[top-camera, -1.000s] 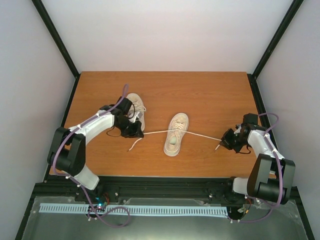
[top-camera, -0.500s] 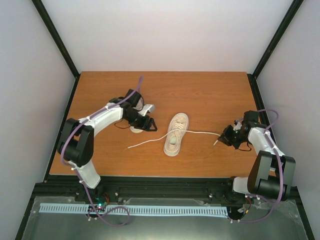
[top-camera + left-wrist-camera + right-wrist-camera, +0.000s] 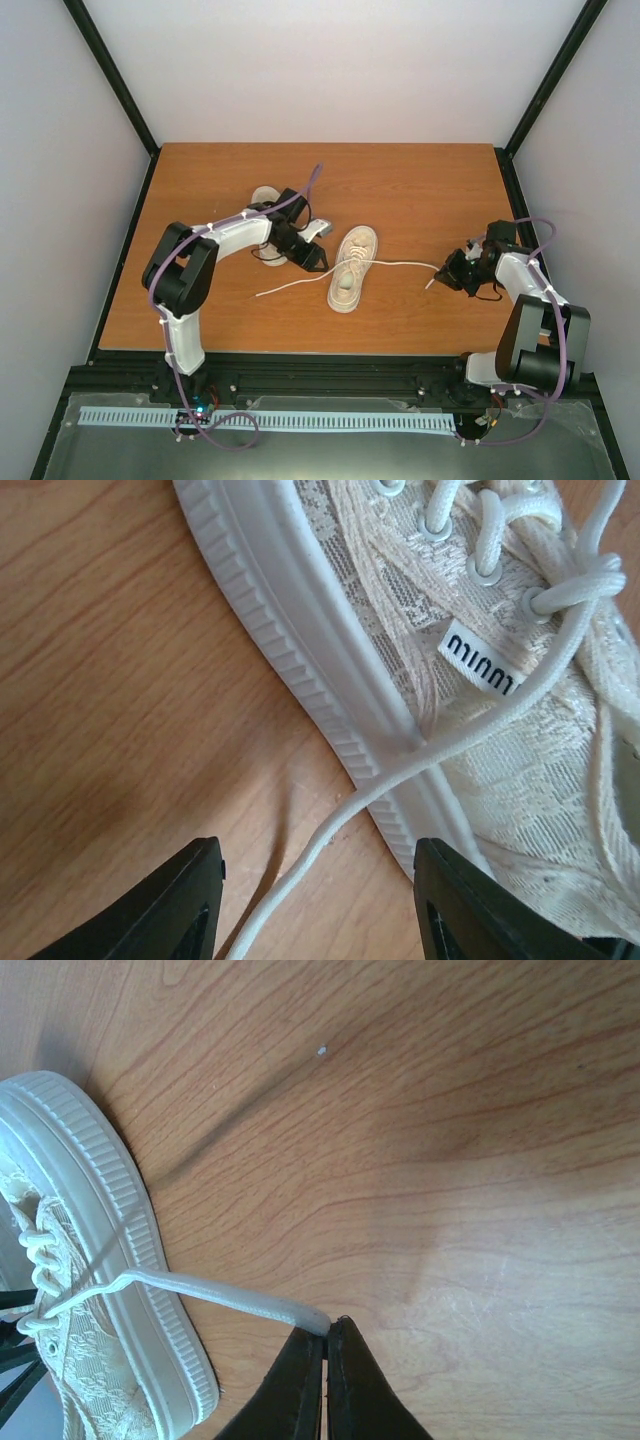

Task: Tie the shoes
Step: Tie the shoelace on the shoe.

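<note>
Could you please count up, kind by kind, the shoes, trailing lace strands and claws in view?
Cream canvas low-top sneakers: 2
Thin white lace strands: 2
Black two-finger claws: 2
Total: 6

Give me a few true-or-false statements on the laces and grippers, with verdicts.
1. The right gripper is shut on a lace end. True.
2. The left gripper clamps the other lace. False: its jaws stand open, and the lace lies loose on the table between them.
3. The middle shoe is tied in a bow. False: both ends trail out untied.
4. The second shoe also rests on the table. True.
</note>
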